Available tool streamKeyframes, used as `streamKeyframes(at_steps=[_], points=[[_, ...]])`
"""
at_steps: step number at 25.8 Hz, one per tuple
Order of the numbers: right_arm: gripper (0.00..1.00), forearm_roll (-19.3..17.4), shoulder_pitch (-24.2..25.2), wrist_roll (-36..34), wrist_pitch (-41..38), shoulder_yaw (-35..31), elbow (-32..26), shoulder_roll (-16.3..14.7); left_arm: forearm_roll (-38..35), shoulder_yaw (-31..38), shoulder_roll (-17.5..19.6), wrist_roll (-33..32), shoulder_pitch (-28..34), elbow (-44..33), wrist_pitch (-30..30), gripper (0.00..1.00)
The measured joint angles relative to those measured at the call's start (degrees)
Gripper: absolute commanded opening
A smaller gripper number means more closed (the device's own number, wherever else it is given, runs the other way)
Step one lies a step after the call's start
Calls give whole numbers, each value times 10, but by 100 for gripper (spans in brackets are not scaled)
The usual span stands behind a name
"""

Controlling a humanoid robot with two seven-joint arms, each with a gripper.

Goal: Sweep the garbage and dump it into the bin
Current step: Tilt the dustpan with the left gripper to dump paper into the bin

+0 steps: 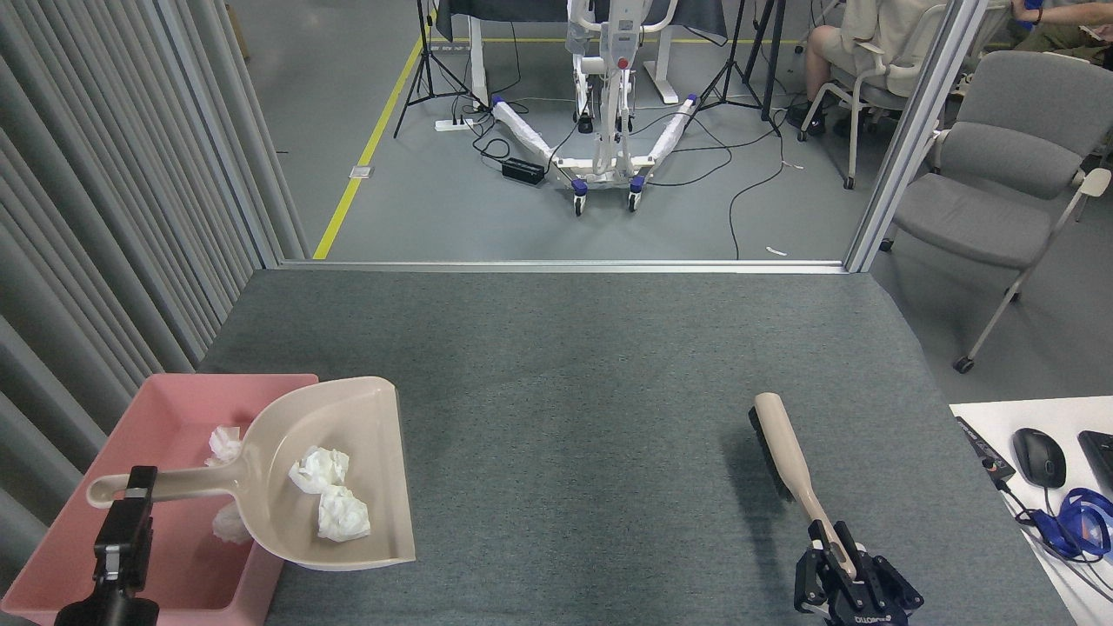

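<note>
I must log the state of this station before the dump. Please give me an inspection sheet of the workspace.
Surface: grey table, bare in the middle.
Job's things: dustpan carries two tissue wads, partly over pink bin; two wads in bin.
Clutter: mouse, blue cable on white desk at right.
Claws: left claw shut on dustpan handle; right claw shut on brush.
Cables: on floor beyond table.
Surroundings: grey chair, wheeled lift frame, seated person.
</note>
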Motion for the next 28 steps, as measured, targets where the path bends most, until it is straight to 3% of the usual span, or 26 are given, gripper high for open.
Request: streamKeyframes(at_steps=[6, 12, 18, 23, 28], points=[[2, 0, -6, -1, -3, 1, 12, 2, 80, 40, 44, -6, -2, 27, -2, 0], [3, 0, -14, -2, -3, 8, 18, 3, 122, 55, 116, -26, 0, 42, -7, 0], [10, 0, -16, 0, -1, 9, 22, 3, 125, 62, 178, -36, -5, 136, -90, 0], [19, 0, -17, 0, 1, 9, 26, 2, 45, 64, 212, -41, -26, 209, -142, 0], [42, 0, -17, -11, 3, 9, 27, 0, -99, 67, 217, -38, -61, 196, -107, 0]])
